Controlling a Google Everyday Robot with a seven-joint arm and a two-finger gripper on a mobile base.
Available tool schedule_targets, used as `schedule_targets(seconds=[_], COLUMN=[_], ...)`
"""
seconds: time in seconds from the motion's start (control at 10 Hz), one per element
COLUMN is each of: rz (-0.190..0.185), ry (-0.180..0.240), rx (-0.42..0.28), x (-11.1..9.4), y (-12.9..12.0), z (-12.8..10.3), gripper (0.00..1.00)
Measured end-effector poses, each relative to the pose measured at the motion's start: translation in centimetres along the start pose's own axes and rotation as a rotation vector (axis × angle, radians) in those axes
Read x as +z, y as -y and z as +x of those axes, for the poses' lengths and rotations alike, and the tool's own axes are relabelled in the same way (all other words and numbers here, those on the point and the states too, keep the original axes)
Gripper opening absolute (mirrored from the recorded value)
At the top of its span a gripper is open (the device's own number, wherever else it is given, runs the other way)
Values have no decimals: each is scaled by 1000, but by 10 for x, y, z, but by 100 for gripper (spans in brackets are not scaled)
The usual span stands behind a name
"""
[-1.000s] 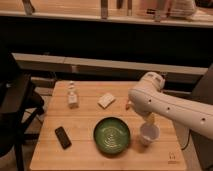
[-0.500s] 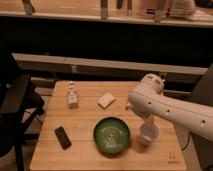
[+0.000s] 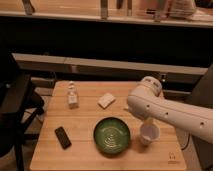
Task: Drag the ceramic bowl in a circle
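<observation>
The ceramic bowl (image 3: 112,135) is wide, shallow and glossy green with pale rings inside. It sits flat near the front middle of the wooden table (image 3: 85,120), with nothing touching it. My white arm (image 3: 165,112) reaches in from the right, and its rounded joint hangs above the table's right side, just up and right of the bowl. My gripper is hidden behind that arm, somewhere over the right part of the table near the small white cup (image 3: 149,134). It holds nothing that I can see.
The white cup stands right beside the bowl's right rim. A black phone-like slab (image 3: 63,137) lies front left, a small bottle (image 3: 73,96) stands back left, and a pale sponge (image 3: 106,100) lies at the back middle. A dark chair (image 3: 15,110) is at the left.
</observation>
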Motion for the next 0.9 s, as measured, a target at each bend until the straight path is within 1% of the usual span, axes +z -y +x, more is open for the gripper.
schedule_targets(seconds=[0.3, 0.9], rz=[9, 37], ry=[3, 28], rx=[-47, -174], x=[2, 4], y=[2, 4], z=[-5, -18], gripper=[80, 80])
